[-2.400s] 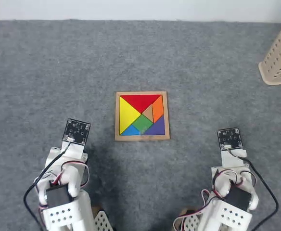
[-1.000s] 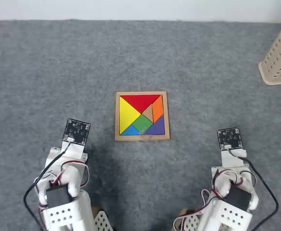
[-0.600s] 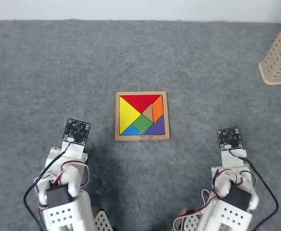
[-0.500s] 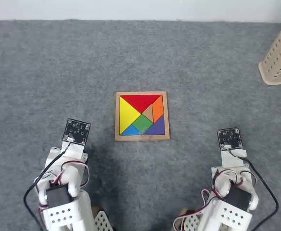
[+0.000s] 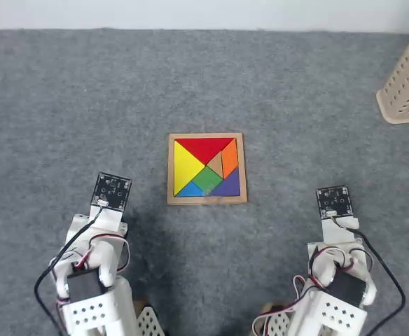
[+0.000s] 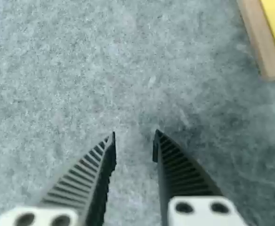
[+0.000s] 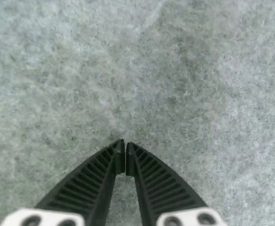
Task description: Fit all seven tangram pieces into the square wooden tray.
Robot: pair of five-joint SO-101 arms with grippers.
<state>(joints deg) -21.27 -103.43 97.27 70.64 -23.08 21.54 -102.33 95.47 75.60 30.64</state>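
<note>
As seen from the high view, the square wooden tray (image 5: 171, 168) lies flat at the middle of the grey carpeted table (image 5: 295, 91). All seven pieces sit inside its rim: red large triangle (image 5: 205, 148), yellow large triangle (image 5: 185, 166), orange parallelogram (image 5: 230, 158), tan small triangle (image 5: 216, 165), green square (image 5: 207, 180), blue small triangle (image 5: 189, 188), purple triangle (image 5: 226, 185). No gap or raised edge can be made out between them. The left arm (image 5: 96, 259) and right arm (image 5: 337, 266) are folded near the table's near edge, well apart from the tray. A beige perforated basket (image 5: 407, 77) stands at the far right.

Left wrist view: the left tool (image 6: 134, 136) hangs over bare carpet, its fingers apart and holding nothing. One tray corner is off to one side, with a sliver of yellow inside it.

Right wrist view: the right tool (image 7: 125, 143) is over bare carpet, fingers together with nothing between them.

Assessment: the fit appears complete. The step in hand is best served by keeping both tools clear of the rim, since a nudge could unseat a piece. Any last check should confirm that the pieces sit flush.
</note>
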